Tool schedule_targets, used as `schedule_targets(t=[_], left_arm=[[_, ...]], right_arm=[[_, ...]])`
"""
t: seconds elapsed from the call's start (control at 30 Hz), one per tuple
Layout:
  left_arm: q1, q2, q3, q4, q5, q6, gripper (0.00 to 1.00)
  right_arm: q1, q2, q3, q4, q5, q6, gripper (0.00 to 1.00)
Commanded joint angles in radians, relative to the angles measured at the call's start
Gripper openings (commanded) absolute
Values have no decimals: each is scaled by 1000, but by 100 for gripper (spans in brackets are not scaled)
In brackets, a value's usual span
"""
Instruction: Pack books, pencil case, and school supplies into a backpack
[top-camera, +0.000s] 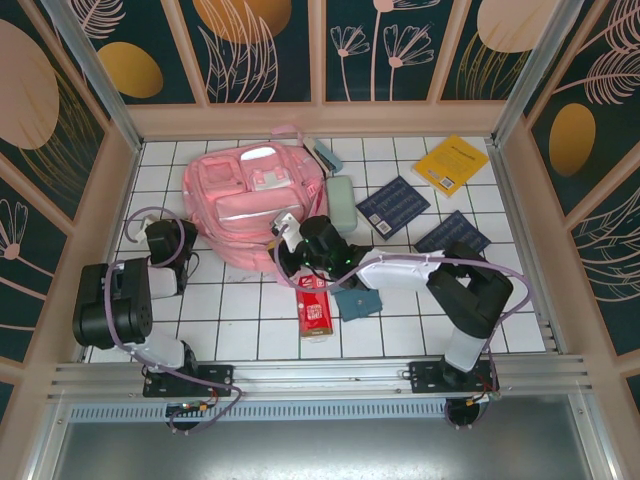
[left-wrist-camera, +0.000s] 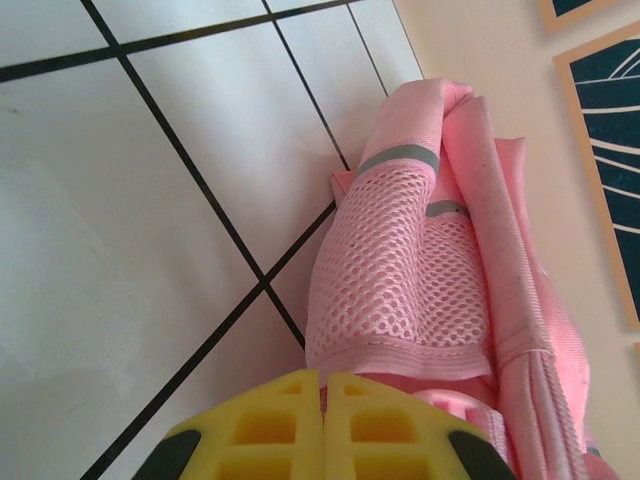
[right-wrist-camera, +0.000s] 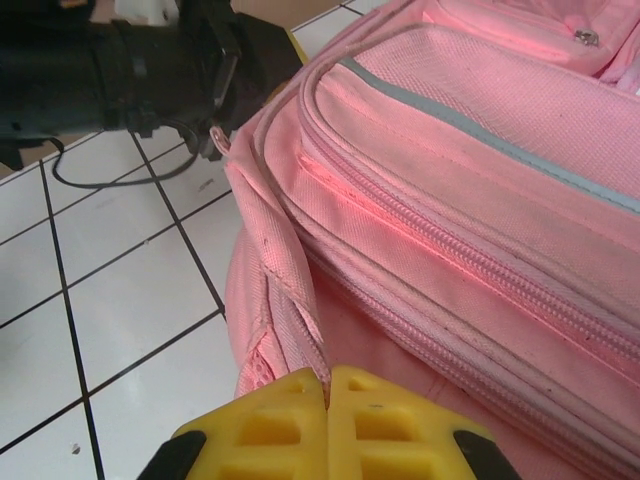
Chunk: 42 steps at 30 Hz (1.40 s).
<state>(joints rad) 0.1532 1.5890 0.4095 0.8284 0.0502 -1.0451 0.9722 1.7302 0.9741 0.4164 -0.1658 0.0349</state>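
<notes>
Nearest you, the red packet (top-camera: 315, 308) and teal square (top-camera: 358, 303) lie side by side on the tiles (top-camera: 230, 310) under the right forearm, with bare tiles to their left. Your left gripper (left-wrist-camera: 322, 428) is closed tight, most likely on a thin bit of fabric, low beside the backpack's (top-camera: 245, 205) mesh side pocket. Your right gripper (right-wrist-camera: 328, 420) is also closed tight, at the backpack's near right edge. A pink strap runs down to its tips, and you cannot tell if it is pinched. Beyond, the pencil case (top-camera: 341, 204) touches the backpack's right side. Two navy books (top-camera: 393, 206) lie further right, one near the side rail (top-camera: 520, 240). The yellow book (top-camera: 452, 164) and stapler (top-camera: 326, 155) lie by the far wall.
</notes>
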Motion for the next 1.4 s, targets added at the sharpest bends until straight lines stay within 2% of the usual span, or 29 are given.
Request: schedule_targets(t=[0.0,0.13,0.3,0.47,0.57,0.6,0.67,0.77,0.83,1.0,1.1,1.2,1.37], left_arm=[[66,60,65,87,-308,9,0],[78,75,74,88,-308,11,0],[88,12,82,34,-274,65,0],[88,-146,21,-11,-209,69,54],[88,-257,-4,-91,-173,76,70],[88,-291,-14,-112,-164,71,71],[88,-367,-32,-154,-130,74,73],[86,-476,-45,-241,-87,97,75],[83,-548,-50,-306,-62,120,76],[58,-716,-75,-442,-19,182,77],[-15,-773,-65,-514,-24,233,75],[-102,-767,-42,-566,-16,269,71],[-281,-670,38,-660,-60,358,65]], right_arm=[[-9,-124,-31,-21,-21,3,0],[-9,-123,-24,-31,-22,0,0],[-8,-94,-5,-37,-20,-6,0],[-7,-33,38,-36,-14,-9,0],[-6,-5,60,-38,-15,-8,0],[-5,1,65,-40,-12,-8,2],[-6,15,77,-43,-5,-7,20],[-5,24,88,-43,10,-1,38],[-8,19,83,-36,34,6,46],[-17,-22,48,-27,106,22,52],[-38,-73,-15,4,164,50,56],[-80,-139,-99,40,176,90,60],[-169,-219,-187,20,209,171,64]])
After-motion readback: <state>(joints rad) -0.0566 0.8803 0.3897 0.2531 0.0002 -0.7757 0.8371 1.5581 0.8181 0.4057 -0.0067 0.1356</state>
